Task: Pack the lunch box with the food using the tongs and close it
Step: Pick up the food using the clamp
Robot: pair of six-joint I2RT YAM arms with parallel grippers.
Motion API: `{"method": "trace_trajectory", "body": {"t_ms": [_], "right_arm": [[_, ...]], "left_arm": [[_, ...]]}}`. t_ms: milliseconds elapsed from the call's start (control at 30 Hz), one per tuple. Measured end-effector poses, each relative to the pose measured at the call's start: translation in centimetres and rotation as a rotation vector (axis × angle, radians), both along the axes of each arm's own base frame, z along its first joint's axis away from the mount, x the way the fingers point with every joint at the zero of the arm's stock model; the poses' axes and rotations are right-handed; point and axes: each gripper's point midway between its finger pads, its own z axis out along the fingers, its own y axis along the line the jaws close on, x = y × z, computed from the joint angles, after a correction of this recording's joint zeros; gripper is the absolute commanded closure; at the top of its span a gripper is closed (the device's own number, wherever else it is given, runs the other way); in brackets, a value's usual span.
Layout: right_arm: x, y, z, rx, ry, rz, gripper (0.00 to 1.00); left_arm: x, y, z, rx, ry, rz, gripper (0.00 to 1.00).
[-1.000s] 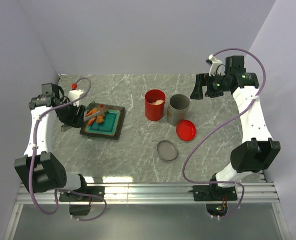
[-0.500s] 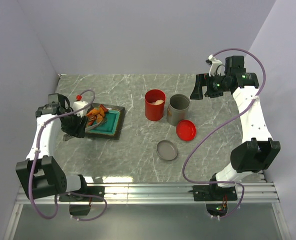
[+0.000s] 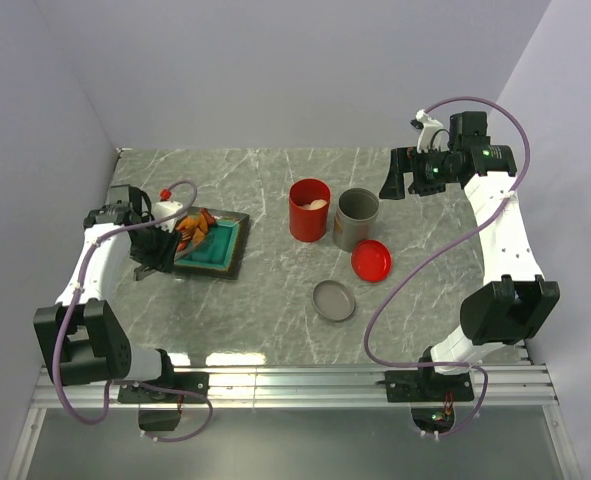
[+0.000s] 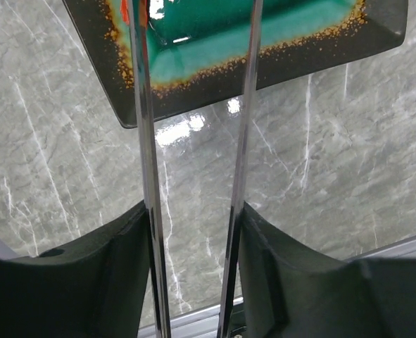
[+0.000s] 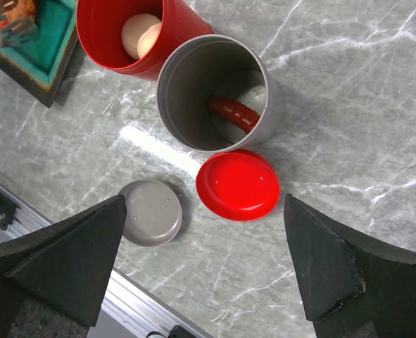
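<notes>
My left gripper [image 3: 160,250] [image 4: 193,232] is shut on the grey metal tongs [image 4: 143,141], one finger [image 4: 88,282] pressing on each slim arm. The tongs reach over the dark tray [image 3: 237,250] [image 4: 264,49], and their tips sit among the orange food [image 3: 190,228] at its far left end. The red lunch box [image 3: 309,209] [image 5: 102,42] stands upright and open, with beige balls [image 5: 141,35] inside. Its red lid [image 3: 371,260] [image 5: 237,184] lies flat on the table. My right gripper [image 3: 395,183] [image 5: 208,260] hovers wide open above the lids, holding nothing.
A grey cylinder [image 3: 356,218] [image 5: 215,91] stands right of the lunch box with a red sausage piece [image 5: 232,113] inside. Its grey lid [image 3: 333,300] [image 5: 150,211] lies nearer the front edge. Walls close the table at the back and both sides.
My left gripper has swung nearer and slightly right along the tray's left side, and has squeezed the tongs' arms closer together. The right arm has not moved.
</notes>
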Motion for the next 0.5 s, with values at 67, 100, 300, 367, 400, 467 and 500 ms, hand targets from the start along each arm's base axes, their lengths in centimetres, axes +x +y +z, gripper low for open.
{"method": "trace_trajectory", "body": {"t_ms": [67,100,300,367,400,467,500], "right_arm": [[0.0,0.0,0.0,0.000,0.000,0.000,0.00],[0.0,0.0,0.0,0.000,0.000,0.000,0.00],[0.0,0.0,0.0,0.001,0.001,0.000,0.00],[0.0,0.0,0.0,0.001,0.001,0.000,0.00],[0.0,0.0,0.0,0.001,0.001,0.000,0.00],[0.0,0.0,0.0,0.003,0.001,0.002,0.00],[0.0,0.1,0.0,0.004,0.001,0.002,0.00]], "left_arm": [[0.1,0.0,0.0,0.005,-0.001,0.003,0.52],[0.1,0.0,0.0,0.008,-0.002,0.005,0.55],[-0.4,0.1,0.4,0.023,-0.004,0.014,0.62],[-0.9,0.1,1.0,0.028,-0.010,0.017,0.63],[-1.3,0.0,1.4,0.029,-0.016,0.017,0.65],[-2.2,-0.1,2.2,0.029,-0.028,0.018,0.66],[-2.6,-0.2,2.7,0.029,-0.035,0.020,0.68]]}}
